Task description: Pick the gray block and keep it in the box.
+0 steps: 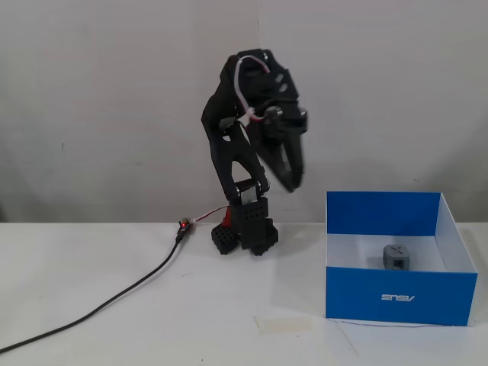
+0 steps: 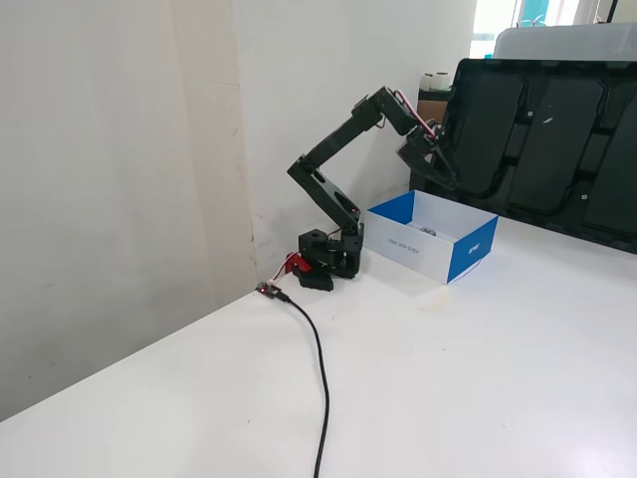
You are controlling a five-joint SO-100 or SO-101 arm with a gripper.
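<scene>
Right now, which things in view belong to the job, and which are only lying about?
Job:
- gray block, lying inside the box
- box
- tool, raised and empty

Lying about:
- black cable
- tape piece
- black trays

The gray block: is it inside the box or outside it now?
Inside. The gray block rests on the white floor of the box, between its blue walls, and the gripper is raised away, holding nothing.
</scene>
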